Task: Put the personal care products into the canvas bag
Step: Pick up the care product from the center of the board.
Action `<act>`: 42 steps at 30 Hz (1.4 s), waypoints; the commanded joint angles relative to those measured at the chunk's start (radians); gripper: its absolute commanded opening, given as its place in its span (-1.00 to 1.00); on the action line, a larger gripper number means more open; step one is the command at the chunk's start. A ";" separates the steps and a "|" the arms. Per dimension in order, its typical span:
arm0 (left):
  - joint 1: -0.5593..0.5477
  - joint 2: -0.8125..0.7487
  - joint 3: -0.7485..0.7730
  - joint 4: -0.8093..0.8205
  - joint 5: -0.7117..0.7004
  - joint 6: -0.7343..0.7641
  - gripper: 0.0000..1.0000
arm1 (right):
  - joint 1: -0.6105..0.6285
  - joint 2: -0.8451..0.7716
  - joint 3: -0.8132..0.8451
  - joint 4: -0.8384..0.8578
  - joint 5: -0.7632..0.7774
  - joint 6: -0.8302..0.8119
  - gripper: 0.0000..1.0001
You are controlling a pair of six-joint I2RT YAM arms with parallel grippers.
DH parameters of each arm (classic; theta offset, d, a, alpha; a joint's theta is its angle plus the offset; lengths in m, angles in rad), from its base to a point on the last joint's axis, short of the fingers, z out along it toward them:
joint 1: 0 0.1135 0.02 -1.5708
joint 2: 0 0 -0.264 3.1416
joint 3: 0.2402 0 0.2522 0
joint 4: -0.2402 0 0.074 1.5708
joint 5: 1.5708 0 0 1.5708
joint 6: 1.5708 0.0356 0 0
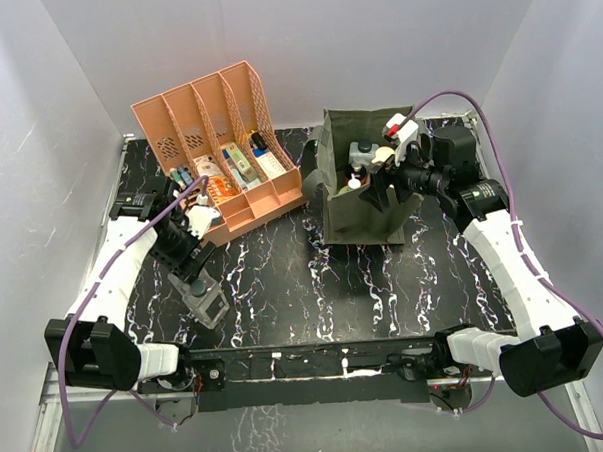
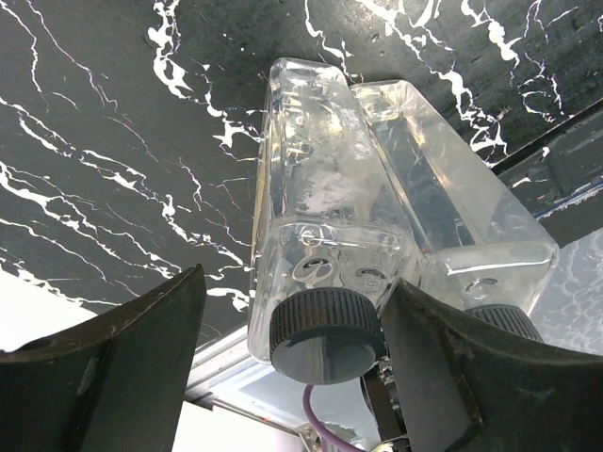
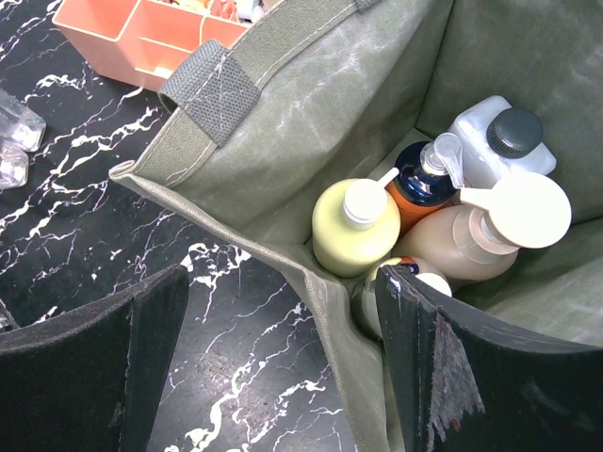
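The clear twin pack (image 1: 207, 298) with dark caps lies on the black marble table near the left arm. My left gripper (image 2: 294, 311) is open around the left bottle's cap end. Its right finger (image 2: 443, 358) sits between the two caps, and its left finger (image 2: 141, 348) stands apart from the twin pack (image 2: 377, 179). The olive canvas bag (image 1: 356, 209) stands right of centre. Inside the bag (image 3: 283, 160) are the yellow bottle (image 3: 353, 231), orange-and-blue pump (image 3: 419, 184), tan pump (image 3: 471, 240), white bottle (image 3: 490, 141) and a small round bottle (image 3: 429, 282), partly hidden. My right gripper (image 3: 283, 301) is open, straddling the bag's rim.
A salmon-orange slotted rack (image 1: 218, 150) with small boxes and tubes stands at the back left, close behind the left arm. White walls enclose the table on three sides. The rack's corner (image 3: 141, 28) also shows in the right wrist view.
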 commanded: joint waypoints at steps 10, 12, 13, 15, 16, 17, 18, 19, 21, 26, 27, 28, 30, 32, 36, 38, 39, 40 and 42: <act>0.006 -0.026 -0.047 -0.018 0.004 0.017 0.32 | 0.004 0.004 0.029 0.061 -0.015 0.013 0.65; 0.006 -0.024 -0.049 -0.012 0.001 0.019 0.28 | 0.005 0.000 0.024 0.063 -0.015 0.016 0.65; 0.006 -0.021 -0.049 -0.011 -0.001 0.019 0.27 | 0.005 -0.002 0.020 0.064 -0.016 0.019 0.65; 0.006 -0.016 -0.047 -0.011 -0.002 0.016 0.24 | 0.005 -0.004 0.014 0.063 -0.016 0.019 0.65; 0.006 -0.013 -0.047 -0.011 -0.002 0.015 0.22 | 0.005 -0.002 0.014 0.064 -0.016 0.019 0.65; 0.006 -0.014 -0.050 -0.011 -0.004 0.014 0.19 | 0.005 -0.002 0.014 0.065 -0.015 0.019 0.65; 0.006 -0.014 -0.053 -0.011 -0.005 0.014 0.16 | 0.005 0.000 0.013 0.067 -0.015 0.018 0.65; 0.006 -0.015 -0.057 -0.010 -0.006 0.014 0.12 | 0.005 0.000 0.012 0.069 -0.014 0.017 0.65; 0.006 -0.022 -0.063 -0.004 -0.003 0.011 0.03 | 0.005 0.002 0.008 0.074 -0.015 0.017 0.65; 0.006 -0.029 -0.028 0.002 0.013 -0.005 -0.26 | 0.004 -0.005 -0.006 0.082 -0.012 0.022 0.65; 0.006 -0.028 -0.014 0.000 0.014 -0.008 -0.33 | 0.004 -0.006 -0.010 0.083 -0.014 0.024 0.65; 0.005 -0.026 0.003 -0.003 0.013 -0.010 -0.43 | 0.005 -0.006 -0.012 0.084 -0.016 0.026 0.65; 0.006 -0.021 0.042 -0.005 0.010 -0.016 -0.64 | 0.005 -0.006 -0.019 0.087 -0.020 0.027 0.65; 0.006 -0.018 0.091 -0.003 0.006 -0.022 -0.93 | 0.005 -0.006 -0.019 0.090 -0.021 0.028 0.65; 0.006 -0.018 0.199 0.001 0.010 -0.018 -1.00 | 0.004 -0.004 -0.019 0.089 -0.022 0.024 0.65; 0.006 -0.020 0.257 -0.001 0.042 0.001 -1.00 | 0.005 -0.008 -0.019 0.081 -0.024 0.010 0.65; 0.006 -0.022 0.285 0.000 0.066 0.008 -1.00 | 0.005 -0.011 -0.017 0.076 -0.030 -0.001 0.65; 0.006 -0.023 0.321 0.005 0.088 0.013 -1.00 | 0.005 -0.014 -0.013 0.070 -0.037 -0.017 0.66; 0.006 -0.015 0.376 0.021 0.137 0.014 -1.00 | 0.005 -0.020 0.002 0.053 -0.060 -0.059 0.67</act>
